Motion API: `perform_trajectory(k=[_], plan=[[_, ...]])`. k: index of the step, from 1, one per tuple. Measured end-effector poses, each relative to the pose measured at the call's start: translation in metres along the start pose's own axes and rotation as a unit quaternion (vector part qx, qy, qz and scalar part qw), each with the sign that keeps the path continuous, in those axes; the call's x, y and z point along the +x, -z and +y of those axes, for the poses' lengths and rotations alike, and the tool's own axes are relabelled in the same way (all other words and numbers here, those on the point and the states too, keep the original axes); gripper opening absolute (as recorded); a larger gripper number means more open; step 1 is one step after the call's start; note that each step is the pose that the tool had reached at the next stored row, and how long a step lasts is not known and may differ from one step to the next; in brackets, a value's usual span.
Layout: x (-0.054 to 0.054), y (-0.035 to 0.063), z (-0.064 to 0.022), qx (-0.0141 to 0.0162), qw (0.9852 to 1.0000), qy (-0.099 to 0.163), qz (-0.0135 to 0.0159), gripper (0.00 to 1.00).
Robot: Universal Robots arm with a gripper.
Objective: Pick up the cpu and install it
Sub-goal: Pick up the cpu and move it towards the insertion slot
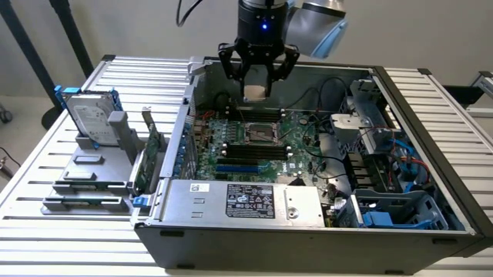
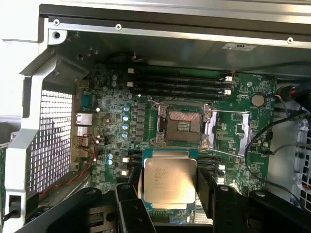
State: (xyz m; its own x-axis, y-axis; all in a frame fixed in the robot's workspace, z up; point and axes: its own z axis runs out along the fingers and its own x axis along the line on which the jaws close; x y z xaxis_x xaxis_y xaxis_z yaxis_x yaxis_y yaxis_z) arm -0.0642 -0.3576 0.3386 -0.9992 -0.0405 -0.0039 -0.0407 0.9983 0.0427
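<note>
In the wrist view the cpu (image 2: pixel 169 178), a flat square chip with a shiny silver top, sits between my gripper's (image 2: pixel 169 191) two black fingers (image 2: pixel 130 196), which are shut on its edges. In the exterior view the gripper (image 1: pixel 257 86) hangs over the rear of the open computer case (image 1: pixel 431 150), holding the pale cpu (image 1: pixel 255 92) above the motherboard. The empty square socket (image 2: pixel 183 125) with its metal frame lies just beyond the held chip; in the exterior view the socket (image 1: pixel 260 134) is lower and nearer the camera than the gripper.
Memory slots (image 2: pixel 180 83) flank the socket. Black cables (image 1: pixel 327 121) and a drive cage (image 1: pixel 385 167) crowd the case at the exterior view's right. The power supply (image 1: pixel 239 202) fills the near wall. Outside, a hard drive (image 1: pixel 91 118) and green card (image 1: pixel 148 161) stand on racks.
</note>
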Motion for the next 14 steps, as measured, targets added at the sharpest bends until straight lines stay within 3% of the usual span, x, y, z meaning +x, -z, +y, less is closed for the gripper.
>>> perform_trajectory(k=[14], plan=[[-0.019,-0.0234,0.0061,0.0000,0.9998,-0.018,-0.0008,0.55]])
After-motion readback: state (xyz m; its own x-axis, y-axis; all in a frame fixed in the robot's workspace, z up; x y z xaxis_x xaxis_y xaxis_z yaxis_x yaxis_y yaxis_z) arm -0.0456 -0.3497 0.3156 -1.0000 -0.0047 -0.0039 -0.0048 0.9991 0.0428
